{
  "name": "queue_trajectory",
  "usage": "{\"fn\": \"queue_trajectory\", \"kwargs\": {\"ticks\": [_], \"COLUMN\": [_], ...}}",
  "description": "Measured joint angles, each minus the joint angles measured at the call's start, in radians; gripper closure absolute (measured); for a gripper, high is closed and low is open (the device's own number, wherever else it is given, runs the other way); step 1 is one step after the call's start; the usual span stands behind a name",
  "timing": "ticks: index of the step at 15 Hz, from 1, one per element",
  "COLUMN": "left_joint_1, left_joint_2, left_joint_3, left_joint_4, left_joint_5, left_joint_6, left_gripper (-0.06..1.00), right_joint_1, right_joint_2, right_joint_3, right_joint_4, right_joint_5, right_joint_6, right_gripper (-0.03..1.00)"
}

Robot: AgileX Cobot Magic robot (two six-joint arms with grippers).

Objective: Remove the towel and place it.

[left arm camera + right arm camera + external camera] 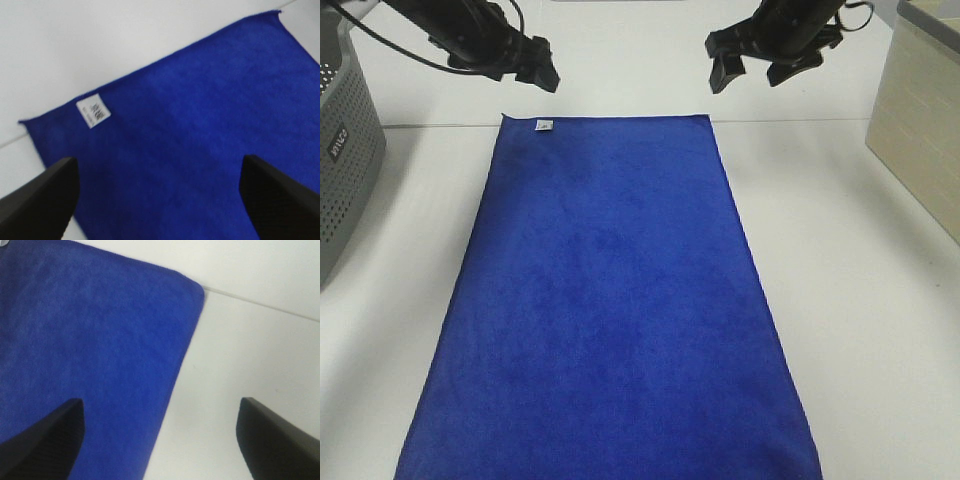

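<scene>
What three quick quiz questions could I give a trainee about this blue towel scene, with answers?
1. True or false: the towel lies spread flat on the table.
2. Which corner of the towel carries the white tag: A, the far corner near the left pincer; B, the far corner near the right pincer; C, a near corner?
3. Fill in: both pincers are ___ and hold nothing.

Key: 1 true; 2 A; 3 open.
</scene>
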Motion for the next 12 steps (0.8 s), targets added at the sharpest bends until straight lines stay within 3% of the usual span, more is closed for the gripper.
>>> {"fn": "queue_trajectory", "kwargs": {"ticks": [2,4,8,12], "left_joint_1": [0.003,0.004,0.020,0.169], "left_joint_2": [-0.079,-0.157,-0.303,-0.381], "left_joint_3": [-0.001,-0.001,-0.001,-0.001], "left_joint_4": [0.163,0.264,0.390,0.410], "left_joint_5": [0.162,0.288,0.410,0.434], "left_joint_6": [-0.155,-0.226,-0.356,-0.399], "left_gripper": [0.10,0.09,0.09,0.09], "right_joint_1": [0.000,0.000,-0.041,-0.170], "right_joint_2": [-0.100,-0.197,-0.315,-0.375], "right_joint_3": [0.000,0.000,0.000,0.000], "right_joint_4": [-0.081,-0.127,-0.135,-0.113], "right_joint_5": [0.135,0.226,0.336,0.347], "right_joint_6": [0.098,0.142,0.160,0.174], "right_gripper": [0.15,0.15,0.15,0.16]}}
